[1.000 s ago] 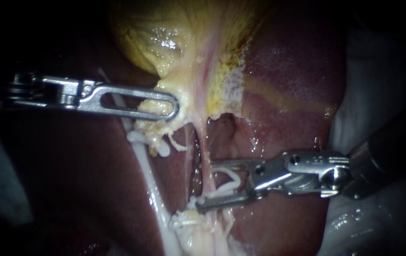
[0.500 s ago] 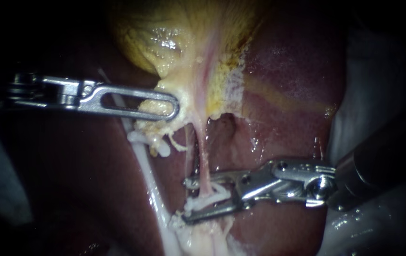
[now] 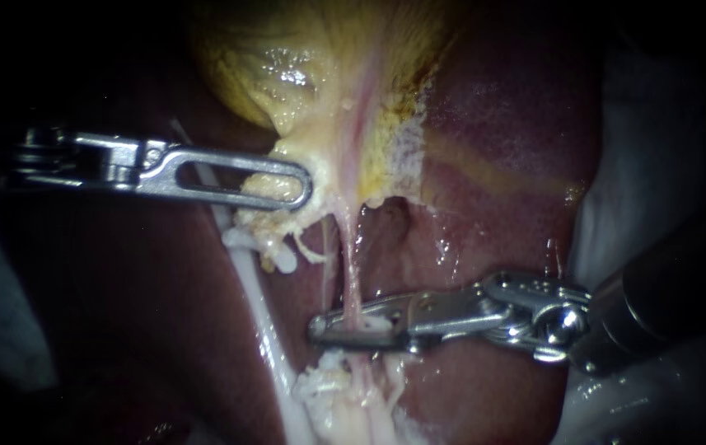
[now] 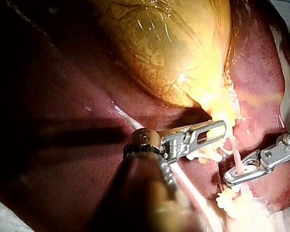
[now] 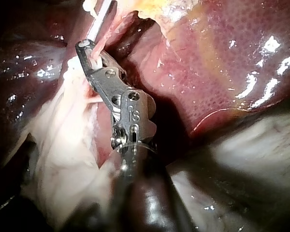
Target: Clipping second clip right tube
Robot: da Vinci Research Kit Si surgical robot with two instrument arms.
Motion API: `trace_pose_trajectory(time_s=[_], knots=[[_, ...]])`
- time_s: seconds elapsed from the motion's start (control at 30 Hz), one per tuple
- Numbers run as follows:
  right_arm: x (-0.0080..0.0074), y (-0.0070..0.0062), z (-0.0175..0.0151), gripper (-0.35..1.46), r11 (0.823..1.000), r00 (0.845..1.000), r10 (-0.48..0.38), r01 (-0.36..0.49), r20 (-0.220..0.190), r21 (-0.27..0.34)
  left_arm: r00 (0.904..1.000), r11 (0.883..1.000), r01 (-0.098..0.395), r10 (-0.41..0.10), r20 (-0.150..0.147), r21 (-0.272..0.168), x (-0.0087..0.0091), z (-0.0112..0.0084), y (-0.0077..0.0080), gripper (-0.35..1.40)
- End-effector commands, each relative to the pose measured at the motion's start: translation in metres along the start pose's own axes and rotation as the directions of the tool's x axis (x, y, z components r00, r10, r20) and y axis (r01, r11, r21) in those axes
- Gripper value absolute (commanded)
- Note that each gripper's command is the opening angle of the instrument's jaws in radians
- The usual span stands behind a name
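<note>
Right tool (image 3: 324, 330): over the last second its jaws have slid across the tissue toward the left tube (image 3: 260, 317) and come together. They stood apart around the right tube (image 3: 351, 272) then, and now they pinch it from both sides.
Right tube: a thin pink strand, stretched straight from the gallbladder's neck down to a clump of frayed whitish tissue (image 3: 332, 391). It is clamped low on its length, just above that clump.
Clip (image 3: 369, 324): a pale sliver shows in the narrow gap of the jaws, just beside the tube — too small to tell its shape.
Left tube: white and glossy, beside the right tube on the left tool's side. It runs down from under that tool's jaws and is apart from the right tool.
Left tool (image 3: 299, 188): comes in from the left and sits where it did a second ago. Its slotted jaws are clamped on yellowish tissue at the gallbladder's neck, and the left wrist view shows tissue held between the two jaws.
Gallbladder (image 3: 287, 66): yellow and wet — it narrows to the neck where the right tube begins.
Liver (image 3: 501, 107): dark red, lying under and around the tubes and both tools.
</note>
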Motion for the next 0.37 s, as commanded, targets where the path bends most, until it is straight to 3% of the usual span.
trace_pose_trajectory(time_s=[0.03, 0.37], knots=[[-0.0001, 0.0000, 0.0001, -0.35, 1.000, 1.000, -0.001, 0.001, 0.001, 0.002, 1.0000, 1.000, 0.000, 0.000, 0.000, 0.000, 0.0000, 0.0000, 0.0000, -0.35], [-0.0001, -0.0001, -0.0002, -0.35, 1.000, 1.000, -0.001, 0.001, 0.003, 0.006, 1.0000, 1.000, -0.001, 0.001, 0.000, 0.000, 0.0000, 0.0000, 0.0002, -0.35]])
